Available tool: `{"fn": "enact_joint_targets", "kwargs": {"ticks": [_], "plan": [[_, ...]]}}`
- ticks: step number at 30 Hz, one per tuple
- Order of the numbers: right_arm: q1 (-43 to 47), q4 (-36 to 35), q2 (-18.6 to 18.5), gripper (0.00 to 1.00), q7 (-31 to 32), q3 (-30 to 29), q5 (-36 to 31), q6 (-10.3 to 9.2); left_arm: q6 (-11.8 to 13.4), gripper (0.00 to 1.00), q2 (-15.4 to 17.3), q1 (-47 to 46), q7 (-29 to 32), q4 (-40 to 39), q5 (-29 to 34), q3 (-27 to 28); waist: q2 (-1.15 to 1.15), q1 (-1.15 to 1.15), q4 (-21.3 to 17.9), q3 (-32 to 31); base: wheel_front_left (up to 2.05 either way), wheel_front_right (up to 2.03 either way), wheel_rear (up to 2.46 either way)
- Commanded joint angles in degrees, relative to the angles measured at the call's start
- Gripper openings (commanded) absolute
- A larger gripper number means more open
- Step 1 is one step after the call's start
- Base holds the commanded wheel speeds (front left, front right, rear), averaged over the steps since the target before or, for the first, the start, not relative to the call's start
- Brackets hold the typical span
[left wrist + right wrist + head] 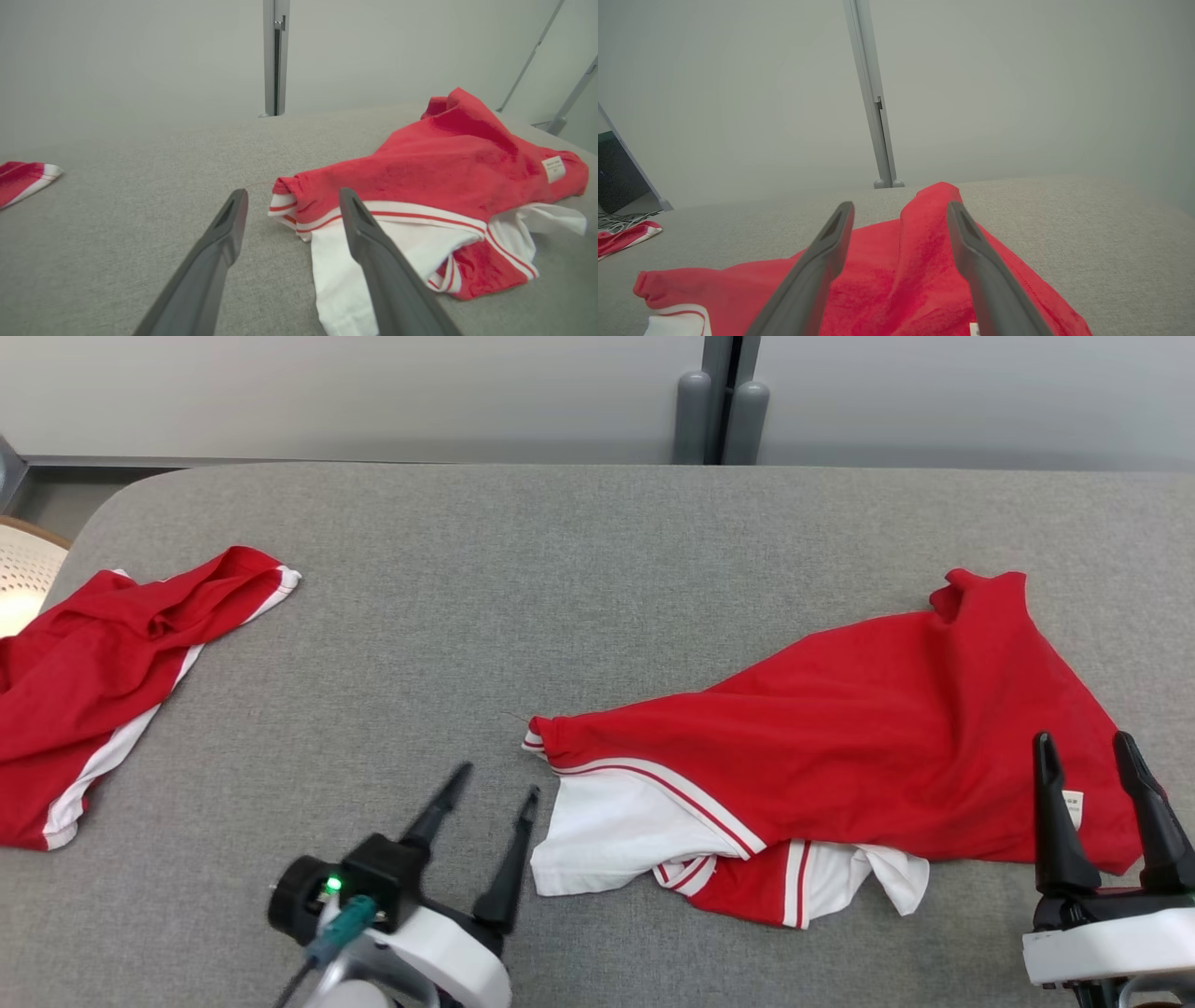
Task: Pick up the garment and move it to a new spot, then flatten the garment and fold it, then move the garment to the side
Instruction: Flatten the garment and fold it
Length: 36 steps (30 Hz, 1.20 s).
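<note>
A red garment point(859, 728) with white panels and red-white striped trim lies crumpled on the right half of the grey padded table point(560, 569). Its striped corner point(287, 205) points left. My left gripper point(497, 784) hovers open just left of that corner, nothing between its fingers point(224, 233). Over the garment's lower right edge, near a small white label point(1073, 807), stands my right gripper point(1083, 747), also open. In the right wrist view its dark fingers point(831, 242) frame a raised red fold point(924, 219). The left wrist view shows the garment point(444, 163) to the right.
A second red garment point(103, 672) with white stripes lies bunched at the table's left edge. A pale round basket point(23, 579) sits beyond that edge. A grey post point(719, 401) stands behind the table's far side against the wall.
</note>
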Motion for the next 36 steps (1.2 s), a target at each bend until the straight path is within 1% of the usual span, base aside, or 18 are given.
{"fn": "enact_joint_targets", "kwargs": {"ticks": [1,3,4,6,9,11,12,13,14,18,21,25,28,30,36], "plan": [[-0.6,0.4,-0.4,1.0,-0.3,0.1,0.3,-0.02,-0.4,1.0,0.1,-0.4,1.7,1.9,-1.2,-2.3,0.0,0.0,-0.7,0.6,0.0,0.0,0.0],[-0.8,0.7,-0.2,1.0,-0.5,0.1,0.5,-0.02,-0.5,1.0,-0.2,-0.4,4.1,4.7,-3.3,-4.9,0.0,0.0,-1.3,1.1,0.0,0.0,0.0],[-0.8,0.7,-0.2,1.0,-0.5,0.1,0.5,-0.02,-0.5,1.0,-0.2,-0.4,4.1,4.7,-3.3,-4.9,0.0,0.0,-1.3,1.1,0.0,0.0,0.0],[-0.9,1.1,0.0,1.0,-0.8,-0.1,0.5,-0.02,-0.6,1.0,-0.6,-0.5,6.0,6.8,-5.3,-6.9,0.0,0.0,-1.7,1.5,0.0,0.0,0.0],[-0.8,1.7,0.2,1.0,-1.0,-0.2,0.5,-0.02,-0.6,1.0,-0.4,-1.1,8.4,9.4,-7.4,-8.2,0.0,0.0,-2.1,2.0,0.0,0.0,0.0],[-0.7,2.0,0.3,1.0,-1.1,-0.5,0.6,-0.02,-0.6,1.0,-0.2,-1.9,8.9,10.3,-8.4,-8.8,0.0,0.0,-2.1,2.2,0.0,0.0,0.0],[-0.7,2.1,0.3,1.0,-1.1,-0.5,0.7,-0.02,-0.6,0.7,-0.1,-2.2,9.6,11.0,-9.0,-9.1,0.0,0.0,-2.2,2.3,0.0,0.0,0.0],[-0.7,2.2,0.3,1.0,-1.1,-0.6,0.7,-0.02,-0.6,0.38,0.1,-2.3,9.9,11.4,-9.4,-9.5,0.0,0.0,-2.2,2.4,0.0,0.0,0.0],[-0.6,2.5,0.2,1.0,-0.7,-0.7,0.7,-0.02,-0.6,0.0,0.3,-2.7,9.8,11.7,-9.8,-9.5,0.0,0.0,-2.3,2.5,0.0,0.0,0.0],[-0.4,4.4,-1.1,1.0,0.9,-1.2,0.7,-0.02,-0.6,0.0,1.0,-3.8,9.5,12.7,-10.5,-9.7,0.0,0.0,-2.5,2.9,0.0,0.0,0.0],[0.0,6.7,-3.2,1.0,2.1,-2.6,0.9,-0.02,-0.6,0.0,1.2,-4.6,8.5,12.9,-10.5,-9.8,0.0,0.0,-2.4,3.8,0.0,0.0,0.0],[0.1,12.1,-6.6,1.0,2.6,-7.0,1.9,-0.03,-0.6,0.0,1.4,-6.1,7.5,13.3,-10.2,-10.3,0.0,0.0,-1.7,5.7,0.0,0.0,0.0],[-0.3,15.8,-7.7,1.0,3.8,-9.1,2.8,-0.02,-0.6,0.0,1.8,-7.1,6.8,13.7,-10.5,-10.8,0.0,0.0,-1.4,6.9,0.0,0.0,0.0],[-1.6,17.8,-8.2,1.0,3.8,-9.1,3.6,-0.02,-0.5,0.0,1.9,-7.7,6.2,13.9,-10.7,-11.0,0.0,0.0,-1.3,7.6,0.0,0.0,0.0],[-5.6,23.6,-9.4,1.0,3.1,-6.2,5.7,-0.04,-0.5,0.0,2.6,-8.7,4.9,15.0,-11.5,-11.5,0.0,0.0,-1.2,8.8,0.0,0.0,0.0]]}}
